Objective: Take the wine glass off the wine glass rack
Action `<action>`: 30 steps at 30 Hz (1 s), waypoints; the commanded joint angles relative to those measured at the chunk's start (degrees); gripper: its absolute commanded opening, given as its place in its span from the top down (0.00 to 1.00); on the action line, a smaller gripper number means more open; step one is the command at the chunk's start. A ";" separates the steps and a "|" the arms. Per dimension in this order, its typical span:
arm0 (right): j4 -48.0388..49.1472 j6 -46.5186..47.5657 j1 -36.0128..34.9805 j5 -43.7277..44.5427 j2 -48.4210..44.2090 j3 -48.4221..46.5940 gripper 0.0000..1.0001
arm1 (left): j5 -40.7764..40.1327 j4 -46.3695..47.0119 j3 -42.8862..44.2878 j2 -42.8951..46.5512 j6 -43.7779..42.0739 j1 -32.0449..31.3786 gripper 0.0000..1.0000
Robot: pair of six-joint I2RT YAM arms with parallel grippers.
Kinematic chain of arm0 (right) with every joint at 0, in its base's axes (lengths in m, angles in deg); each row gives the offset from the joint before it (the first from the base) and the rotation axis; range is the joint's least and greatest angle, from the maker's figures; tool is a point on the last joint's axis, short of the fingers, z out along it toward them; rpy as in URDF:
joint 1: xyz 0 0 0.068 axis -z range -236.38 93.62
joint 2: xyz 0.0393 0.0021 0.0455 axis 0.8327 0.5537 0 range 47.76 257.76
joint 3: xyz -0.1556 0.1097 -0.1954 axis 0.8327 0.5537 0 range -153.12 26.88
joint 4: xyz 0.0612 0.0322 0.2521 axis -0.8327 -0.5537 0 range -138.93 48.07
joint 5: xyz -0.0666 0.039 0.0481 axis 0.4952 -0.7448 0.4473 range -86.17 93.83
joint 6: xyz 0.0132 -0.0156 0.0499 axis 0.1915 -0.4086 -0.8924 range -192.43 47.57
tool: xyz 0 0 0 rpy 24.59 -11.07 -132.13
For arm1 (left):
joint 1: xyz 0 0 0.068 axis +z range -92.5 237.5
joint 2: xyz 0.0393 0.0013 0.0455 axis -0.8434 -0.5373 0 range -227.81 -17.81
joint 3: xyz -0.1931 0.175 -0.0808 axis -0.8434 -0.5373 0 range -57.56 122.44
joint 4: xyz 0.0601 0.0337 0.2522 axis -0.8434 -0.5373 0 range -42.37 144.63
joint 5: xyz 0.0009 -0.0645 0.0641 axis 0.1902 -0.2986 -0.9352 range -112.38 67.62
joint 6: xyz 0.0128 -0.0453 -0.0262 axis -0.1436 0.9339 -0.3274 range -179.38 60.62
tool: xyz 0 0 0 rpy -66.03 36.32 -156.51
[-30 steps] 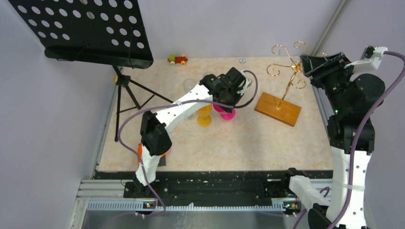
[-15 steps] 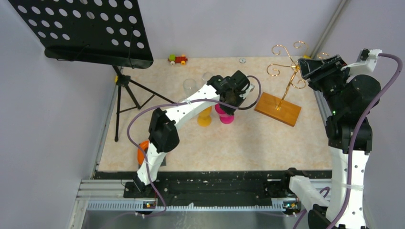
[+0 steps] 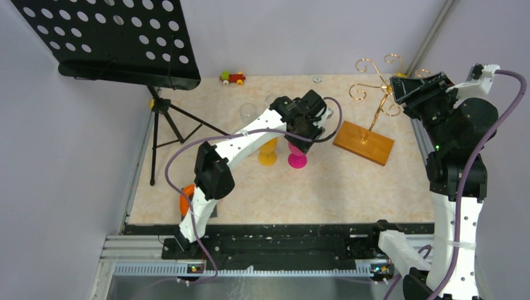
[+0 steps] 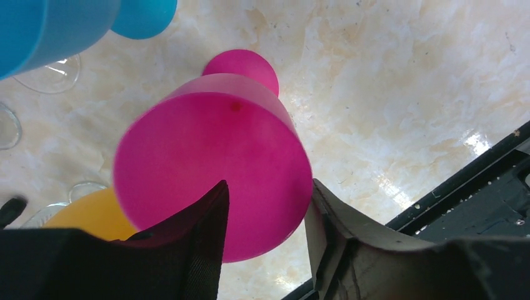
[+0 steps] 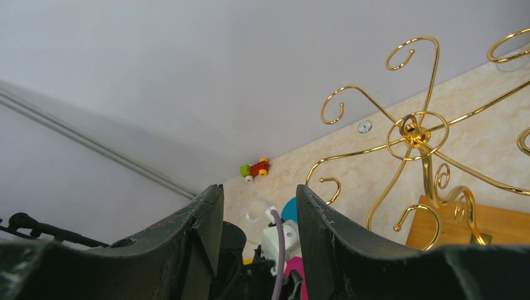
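Observation:
A pink wine glass [image 4: 212, 156] stands upright on its foot on the table, also in the top view [image 3: 297, 159]. My left gripper [image 4: 269, 187] hangs right above it, open, its fingers on either side of the bowl's rim. The wine glass rack [image 3: 377, 103], gold curled arms on a wooden base [image 3: 363, 142], stands to the right. In the right wrist view the rack's arms [image 5: 412, 128] carry nothing. My right gripper [image 5: 259, 194] is open and empty, held high beside the rack top [image 3: 409, 87].
A yellow glass [image 3: 267, 153], a blue glass [image 4: 62, 25] and clear glasses [image 3: 248, 112] stand close to the left of the pink one. A black music stand [image 3: 119, 37] fills the back left. A toy train [image 3: 232, 77] lies by the back wall.
My left gripper has opened and let go of the pink glass, which now stands on the table. The left arm shifted a little right before that. The right arm settled slightly lower.

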 commanded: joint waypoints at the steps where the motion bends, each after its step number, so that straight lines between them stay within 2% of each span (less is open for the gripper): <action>1: 1.91 0.19 0.00 -0.72 -0.82 0.21 0.53 | -0.31 -0.72 6.23 3.29 -1.57 -0.13 0.46; 4: 2.75 -0.13 0.01 -1.50 -0.90 0.64 0.52 | 0.54 0.31 9.61 5.87 -2.56 -0.12 0.38; 8: 3.68 -0.61 -0.01 -3.20 -0.87 0.70 0.50 | 0.12 4.04 8.80 11.64 -1.77 -0.17 0.32; 9: 3.87 -0.69 -0.01 -3.50 -0.96 0.74 0.49 | -0.38 4.63 8.05 13.23 -0.90 -0.13 0.22; 10: 4.01 -0.68 -0.01 -3.70 -1.06 0.74 0.46 | -2.62 5.48 7.07 14.78 0.34 -0.12 0.08; 11: 3.82 -0.63 -0.01 -3.64 -1.21 0.70 0.42 | -4.57 6.41 5.97 16.51 1.90 -0.12 0.05; 15: 1.31 0.05 -0.01 -1.36 -1.42 -0.28 0.10 | -13.12 9.16 0.30 24.75 8.67 -0.21 0.02; 16: 0.64 0.38 -0.01 -0.93 -1.34 -0.57 0.08 | -14.32 10.46 -2.22 27.21 9.68 -0.29 0.02; 20: -1.39 1.81 -0.01 0.02 -1.43 -1.53 0.06 | -15.87 15.66 -13.82 36.72 11.96 -0.63 0.01; 24: -1.75 2.68 -0.01 1.78 -2.55 -0.87 0.06 | -18.81 19.43 -21.57 44.91 12.89 -1.31 0.01; 30: -4.39 7.04 -0.01 7.52 -3.46 -2.22 0.05 | -29.77 21.25 -29.57 55.13 9.93 -3.46 0.01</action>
